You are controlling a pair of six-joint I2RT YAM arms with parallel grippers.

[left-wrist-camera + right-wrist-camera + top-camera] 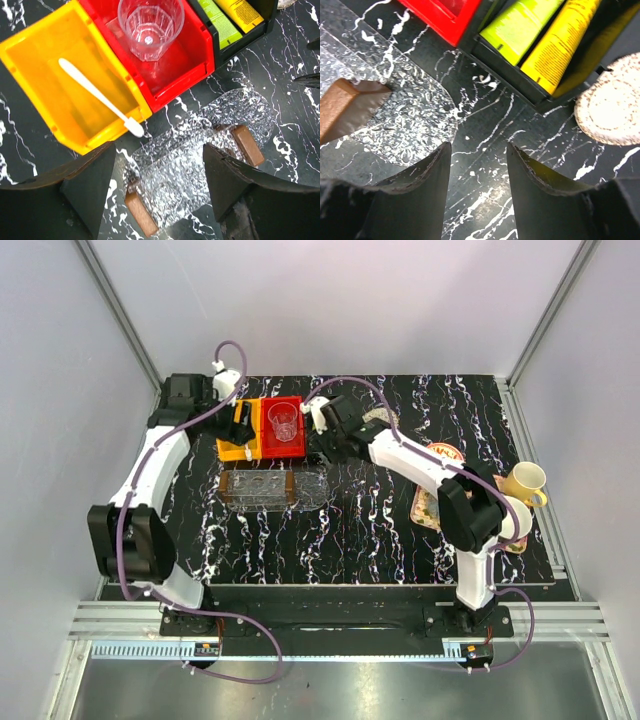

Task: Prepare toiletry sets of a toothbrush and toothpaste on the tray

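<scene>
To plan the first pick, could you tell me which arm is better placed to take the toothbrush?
Left arm: its open jaws hover above the yellow bin holding the toothbrush; the right arm faces the toothpaste.

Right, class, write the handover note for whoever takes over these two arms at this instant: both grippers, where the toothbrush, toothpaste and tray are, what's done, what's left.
Left gripper: open, empty, above the yellow bin.
Right gripper: open, empty, over bare table between the tray and the black bin.
Toothbrush: in the yellow bin, one end on its rim.
Toothpaste: green tube and yellow tube side by side in the black bin.
Done: nothing set on the tray yet.
Left: move the toothbrush and a tube onto the tray.
</scene>
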